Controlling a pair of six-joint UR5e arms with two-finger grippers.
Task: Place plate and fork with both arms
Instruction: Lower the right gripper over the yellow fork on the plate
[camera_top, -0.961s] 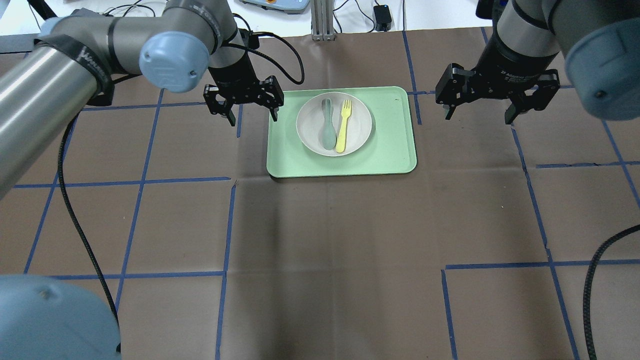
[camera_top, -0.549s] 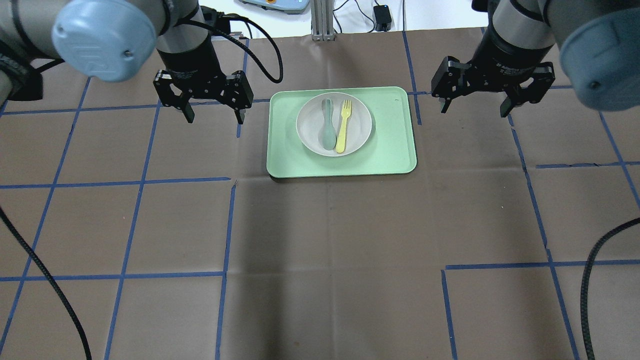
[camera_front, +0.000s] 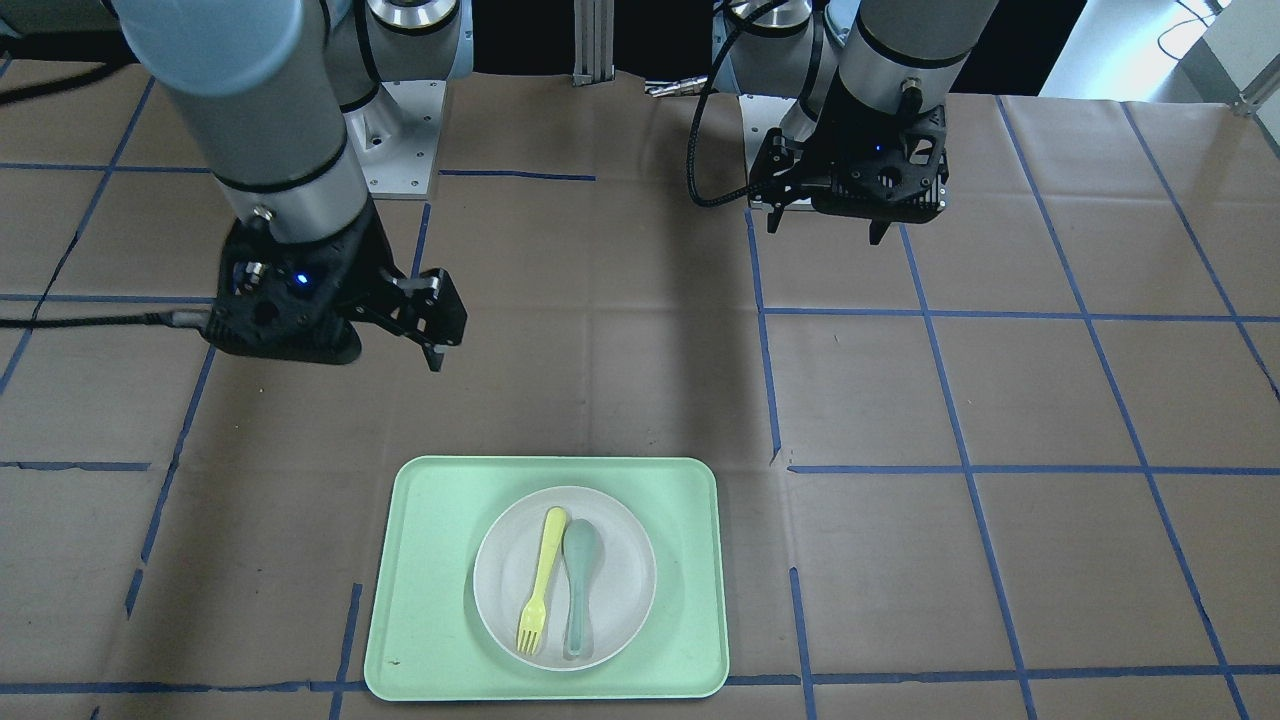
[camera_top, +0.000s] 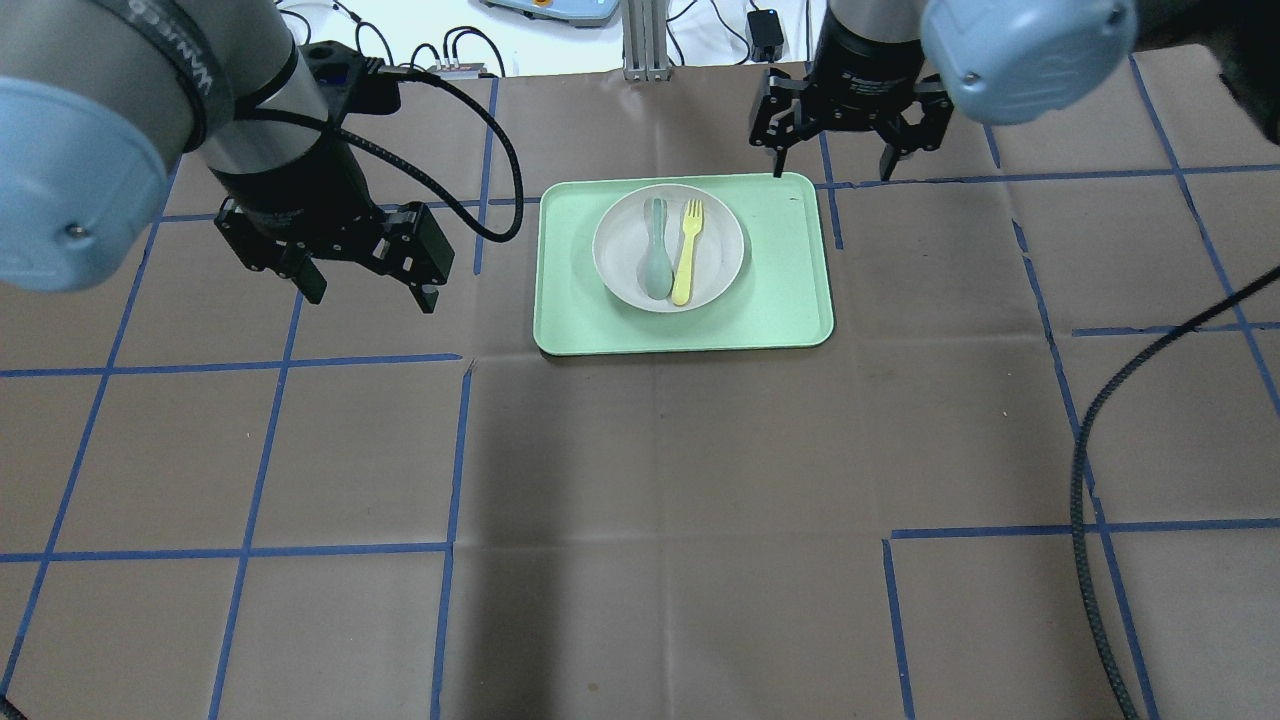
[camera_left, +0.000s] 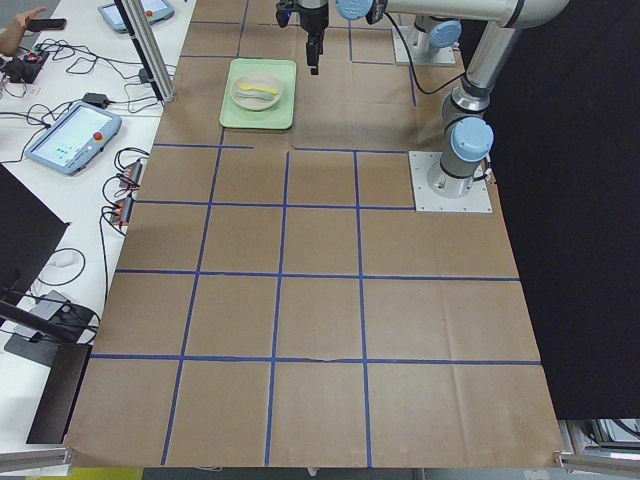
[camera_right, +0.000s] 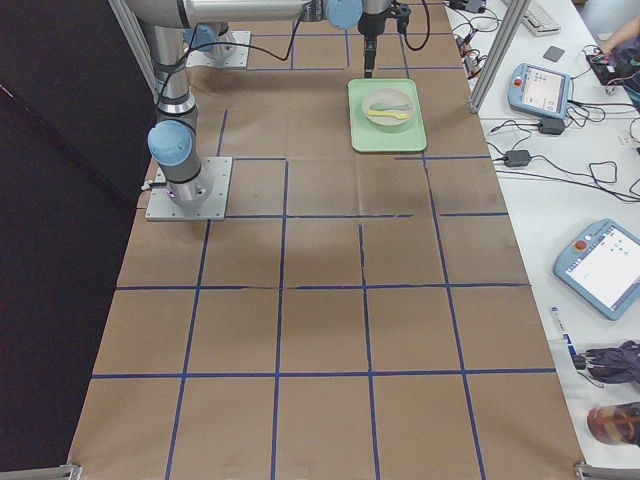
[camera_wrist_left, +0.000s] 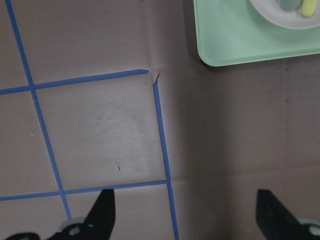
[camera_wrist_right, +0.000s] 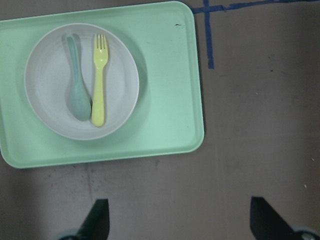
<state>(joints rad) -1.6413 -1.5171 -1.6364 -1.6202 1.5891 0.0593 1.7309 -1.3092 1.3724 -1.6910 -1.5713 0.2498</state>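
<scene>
The off-white plate (camera_top: 722, 250) sits on a pale-green tray (camera_top: 780, 280) at the far middle of the table. The yellow fork (camera_top: 686, 255) lies in the plate beside a grey-green spoon (camera_top: 655, 260), tines pointing away from the robot. My left gripper (camera_top: 372, 298) is open and empty, hovering left of the tray. My right gripper (camera_top: 832, 172) is open and empty, over the tray's far right corner. The right wrist view shows plate (camera_wrist_right: 120, 85), fork (camera_wrist_right: 99, 85) and spoon (camera_wrist_right: 77, 95) ahead of the open fingers. The left wrist view shows a tray corner (camera_wrist_left: 235, 35) and parts of the plate, spoon and fork.
The table is covered in brown paper with a grid of blue tape. An aluminium post (camera_top: 645, 40) stands at the far edge behind the tray. A black cable (camera_top: 1090, 420) hangs at the right. Teach pendants (camera_right: 605, 265) lie on the side bench.
My left gripper has moved left and back toward the robot, away from the tray. My right gripper has moved left and farther out, to the tray's far right corner. Both stay open.
</scene>
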